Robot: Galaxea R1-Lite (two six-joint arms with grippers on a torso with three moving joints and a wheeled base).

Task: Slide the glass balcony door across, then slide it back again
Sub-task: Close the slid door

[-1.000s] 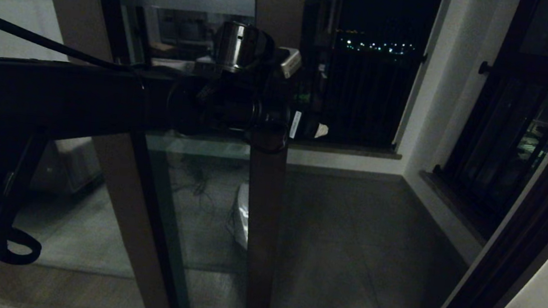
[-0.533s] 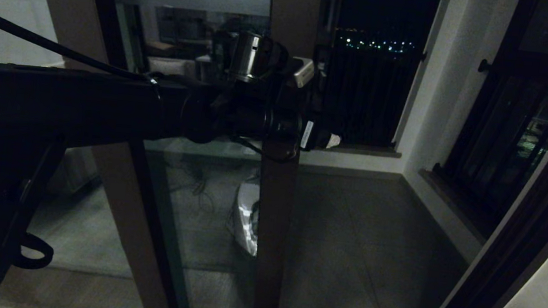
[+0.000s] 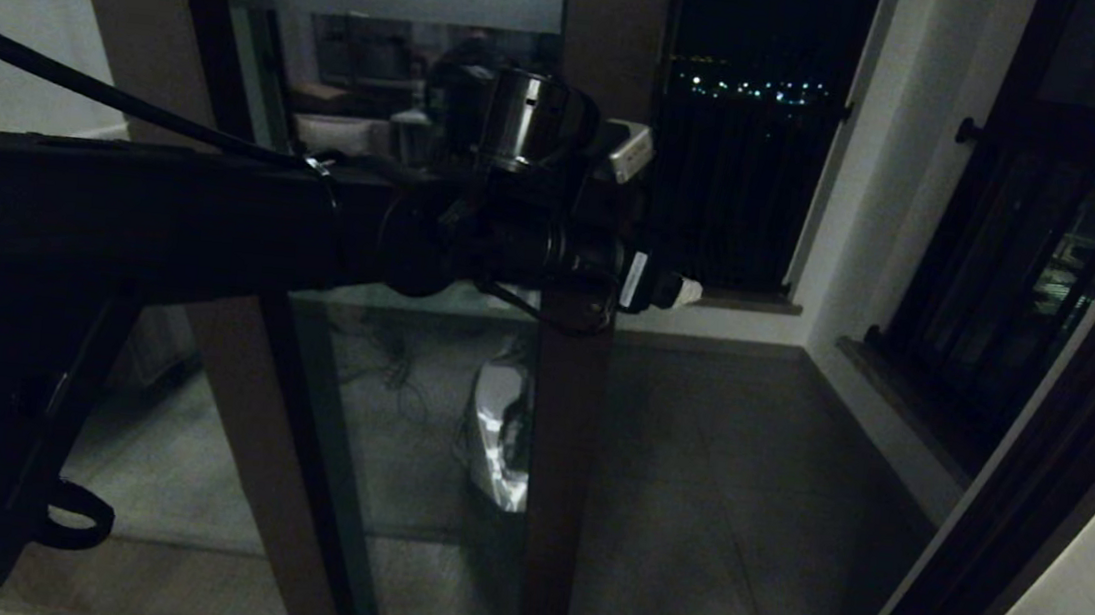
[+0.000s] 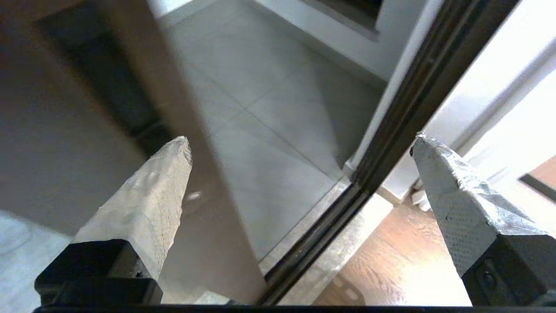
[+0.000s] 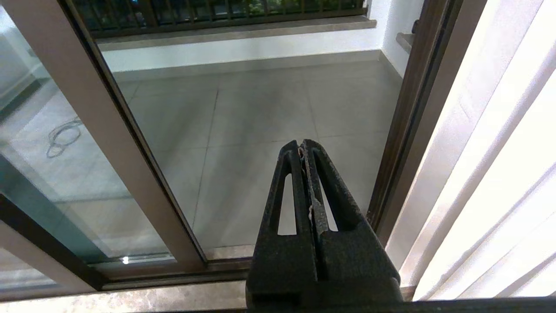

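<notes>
Now pushing: my left hand point(image 3: 675, 290), fingers spread wide and gripping nothing, sits against the edge post of the glass door point(image 3: 562, 470), which stands mid-opening. Best to keep pressure level, along the floor track point(image 4: 304, 256). Right hand point(image 5: 304, 150) pinched together, idle.

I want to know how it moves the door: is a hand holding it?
No. The left hand is open, one finger against the door edge. The right hand is shut on nothing.
</notes>
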